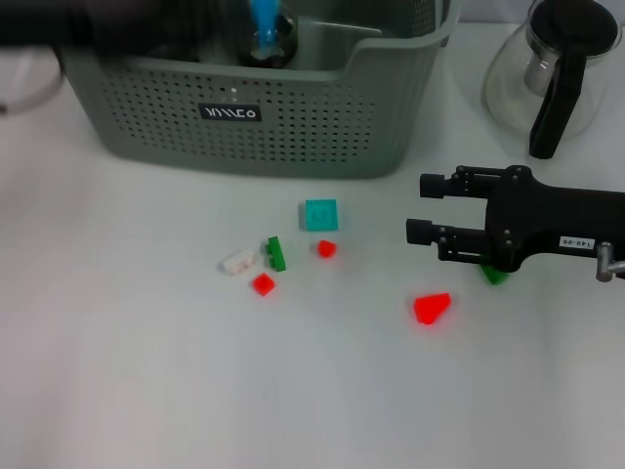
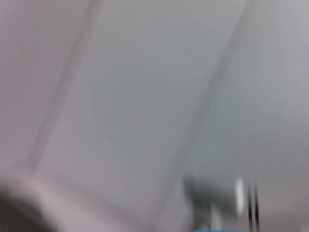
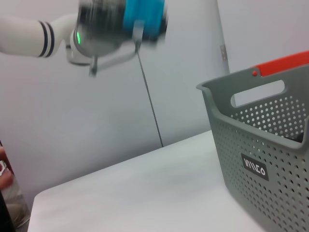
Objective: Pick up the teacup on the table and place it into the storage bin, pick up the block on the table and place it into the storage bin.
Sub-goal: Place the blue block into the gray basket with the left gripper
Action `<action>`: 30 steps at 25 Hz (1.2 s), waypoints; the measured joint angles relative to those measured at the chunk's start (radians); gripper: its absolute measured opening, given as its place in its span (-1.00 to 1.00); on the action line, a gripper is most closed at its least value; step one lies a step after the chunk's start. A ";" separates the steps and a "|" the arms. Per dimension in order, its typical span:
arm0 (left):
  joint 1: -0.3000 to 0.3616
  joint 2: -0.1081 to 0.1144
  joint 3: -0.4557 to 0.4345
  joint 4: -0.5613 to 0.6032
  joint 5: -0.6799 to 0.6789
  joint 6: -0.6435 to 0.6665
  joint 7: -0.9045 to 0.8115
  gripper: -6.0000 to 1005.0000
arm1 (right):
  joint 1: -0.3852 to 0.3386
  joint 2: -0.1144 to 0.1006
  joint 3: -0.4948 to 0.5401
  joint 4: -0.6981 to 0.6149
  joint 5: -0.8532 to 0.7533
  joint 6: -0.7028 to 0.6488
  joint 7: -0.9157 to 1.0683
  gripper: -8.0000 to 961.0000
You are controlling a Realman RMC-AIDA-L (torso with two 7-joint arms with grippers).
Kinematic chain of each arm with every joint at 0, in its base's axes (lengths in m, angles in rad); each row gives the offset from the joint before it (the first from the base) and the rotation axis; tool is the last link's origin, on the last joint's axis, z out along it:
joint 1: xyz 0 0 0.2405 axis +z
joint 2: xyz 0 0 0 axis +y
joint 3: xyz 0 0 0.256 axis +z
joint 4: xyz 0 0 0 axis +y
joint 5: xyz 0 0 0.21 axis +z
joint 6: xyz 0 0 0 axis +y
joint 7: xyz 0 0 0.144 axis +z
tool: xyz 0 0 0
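The storage bin (image 1: 293, 127) stands at the back of the table, its black label facing me; the right wrist view shows its corner and handle hole (image 3: 260, 145). My left arm reaches over it in a blur, and the left gripper (image 1: 266, 44), with a blue band, is held up above the bin. I cannot make out the teacup. Several blocks lie on the table: a teal block (image 1: 320, 214), a green one (image 1: 276, 254), a white one (image 1: 237, 262) and small red ones (image 1: 263, 284). My right gripper (image 1: 418, 208) hovers open and empty at the right, pointing towards them.
A glass teapot with a black handle (image 1: 552, 68) stands at the back right. A red cone-shaped piece (image 1: 431, 308) lies below the right gripper and a green piece (image 1: 493, 275) peeks from under it. The left wrist view is a grey blur.
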 joint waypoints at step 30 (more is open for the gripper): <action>-0.224 -0.181 0.508 0.426 0.860 -0.858 -0.809 -0.01 | 0.015 0.003 0.000 0.002 0.000 0.001 0.000 0.41</action>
